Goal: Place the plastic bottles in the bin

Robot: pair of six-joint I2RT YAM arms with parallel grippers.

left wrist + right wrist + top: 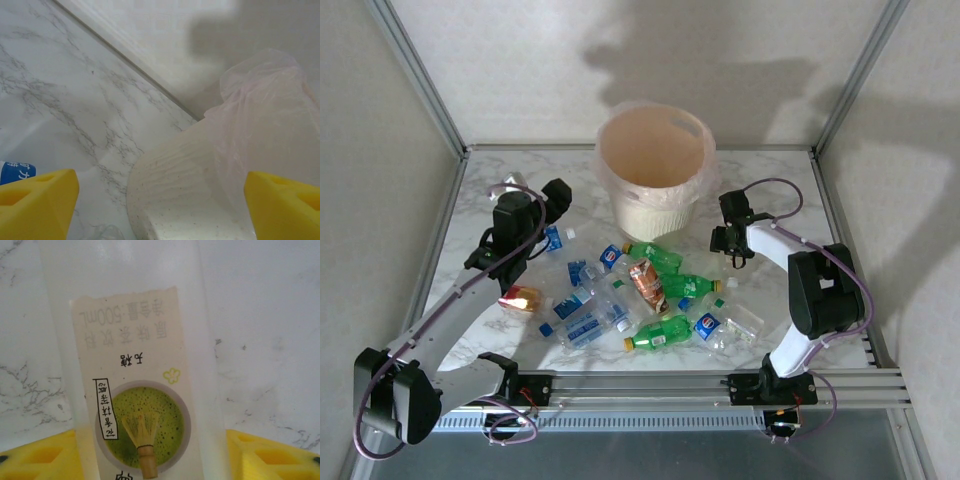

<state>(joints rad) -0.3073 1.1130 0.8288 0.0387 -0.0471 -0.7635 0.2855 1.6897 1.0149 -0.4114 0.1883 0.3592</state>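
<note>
The bin [650, 215] stood upright at the back of the marble counter [770, 180]. A thin translucent liner [265, 115] was folded over its rim, and the top view showed the pale pink of the bag inside it. The plastic bottles [660, 333] lay scattered on the counter in front of the bin, between the two arms. There were green ones with yellow caps, clear ones with blue labels and one with a brown-orange label. The left fingers [40, 200] were spread wide with nothing between them, and hung just left of the bin, facing its wall. A blue-labelled bottle [15, 172] lay on the counter just beyond the left one. The right fingers [40, 460] pointed down at the counter to the right of the bin, with a pale, matcha-labelled bottle [140, 365] lying between them. Each finger sat close against one side of that bottle. Whether they actually pressed it could not be told.
</note>
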